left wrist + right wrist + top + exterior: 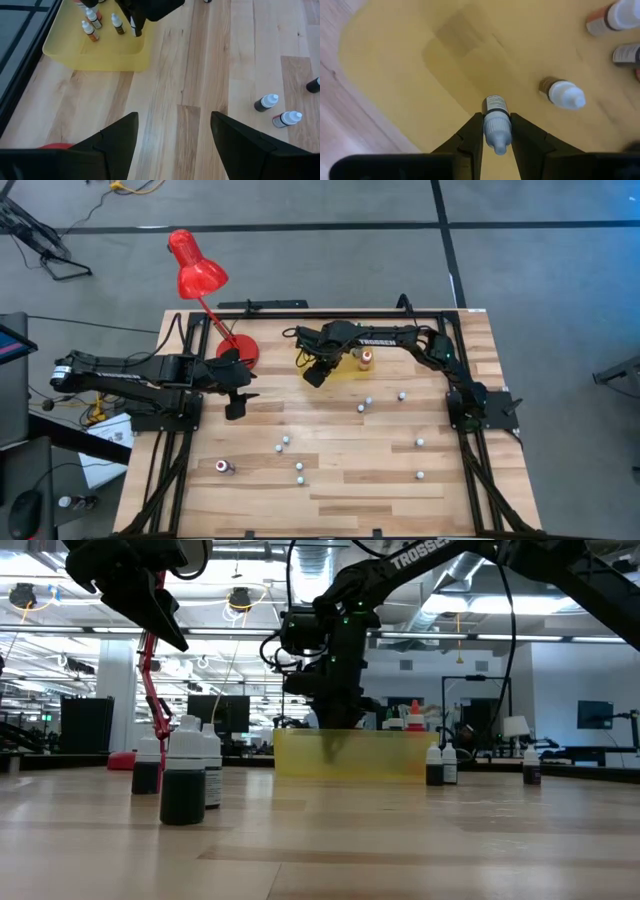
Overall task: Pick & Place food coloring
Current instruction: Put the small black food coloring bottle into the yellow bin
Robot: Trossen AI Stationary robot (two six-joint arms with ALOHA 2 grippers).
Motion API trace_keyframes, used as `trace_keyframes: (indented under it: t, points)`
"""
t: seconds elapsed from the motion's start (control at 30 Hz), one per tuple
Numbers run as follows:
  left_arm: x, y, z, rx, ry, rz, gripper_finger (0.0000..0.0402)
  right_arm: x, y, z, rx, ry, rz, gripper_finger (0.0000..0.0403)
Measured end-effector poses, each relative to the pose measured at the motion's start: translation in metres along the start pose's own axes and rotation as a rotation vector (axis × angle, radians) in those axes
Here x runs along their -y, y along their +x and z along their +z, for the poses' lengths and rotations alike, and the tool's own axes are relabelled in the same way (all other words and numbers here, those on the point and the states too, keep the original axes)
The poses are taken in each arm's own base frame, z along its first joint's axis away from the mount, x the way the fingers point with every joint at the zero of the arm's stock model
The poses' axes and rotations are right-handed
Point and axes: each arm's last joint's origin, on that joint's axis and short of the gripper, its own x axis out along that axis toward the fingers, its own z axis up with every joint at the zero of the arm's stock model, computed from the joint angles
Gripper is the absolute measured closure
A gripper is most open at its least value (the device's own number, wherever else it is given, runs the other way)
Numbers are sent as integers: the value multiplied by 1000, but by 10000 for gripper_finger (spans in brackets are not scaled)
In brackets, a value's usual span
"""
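Wooden surface [340,470] carries loose bottles [420,443] and a yellow bin [95,47]. Right claw [496,131], over the bin, is grasping one bottle [497,122], so placing is in hand; next it should lower and release. Left claw [172,135] hovers released.

Our dark two-finger right gripper [497,131] reaches far-centre, fingers clamped tight, pointing down. Our dark two-finger left gripper [172,131] hangs left of centre, fingers spread wide.
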Motion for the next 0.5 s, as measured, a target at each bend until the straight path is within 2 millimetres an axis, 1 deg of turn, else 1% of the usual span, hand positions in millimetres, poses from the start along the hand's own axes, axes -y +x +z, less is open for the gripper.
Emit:
trace_keyframes:
  t: [0.13,0.27,0.4,0.5]
  points:
    - [0,0,0,-5,1,0,159,-1,0,0,6,-13,3,322]
    - [0,0,-1,-10,-6,-10,159,-1,0,-1,-1,-98,1,322]
    - [0,0,-2,-25,-8,-20,159,-2,0,-1,-3,-105,1,322]
    - [0,0,-2,-22,-8,-20,159,-1,0,-2,-21,-142,-4,322]
